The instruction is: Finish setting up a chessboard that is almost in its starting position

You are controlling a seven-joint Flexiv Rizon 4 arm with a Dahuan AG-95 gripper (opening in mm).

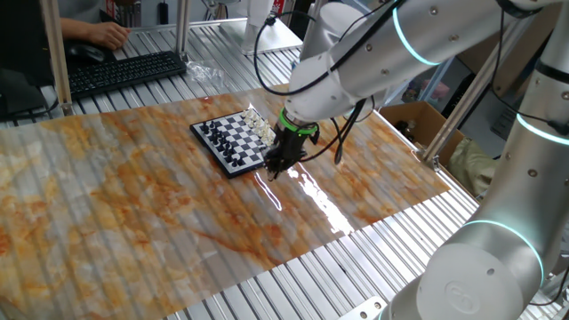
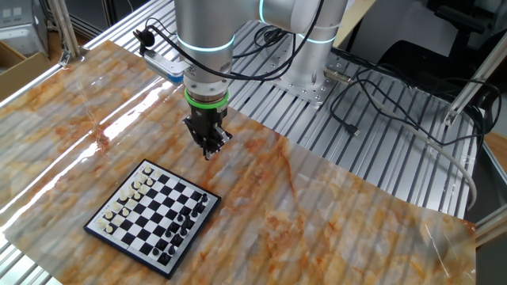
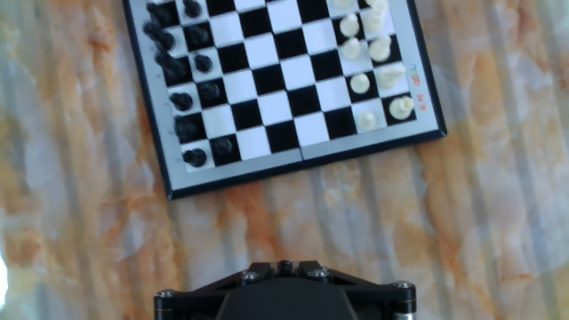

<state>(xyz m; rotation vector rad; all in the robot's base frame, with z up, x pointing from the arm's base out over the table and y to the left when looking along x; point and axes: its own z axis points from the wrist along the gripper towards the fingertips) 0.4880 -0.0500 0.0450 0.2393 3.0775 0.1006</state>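
Note:
The chessboard [image 1: 233, 142] lies on the marbled mat, with black pieces [image 3: 182, 93] along one side and white pieces [image 3: 373, 53] along the opposite side. It also shows in the other fixed view [image 2: 158, 212] and the hand view [image 3: 267, 84]. My gripper [image 1: 274, 167] hangs over the mat just off the board's near edge, also in the other fixed view [image 2: 208, 149]. In the hand view the fingertips [image 3: 283, 265] are close together with a small dark round thing pinched between them, seemingly a black chess piece. Most of that piece is hidden.
A black keyboard [image 1: 124, 71] and a person's hand [image 1: 107, 34] are at the far left of the table. A cardboard box [image 1: 418, 120] stands beyond the mat's right edge. Cables [image 2: 380, 103] lie on the slatted metal table near the arm's base.

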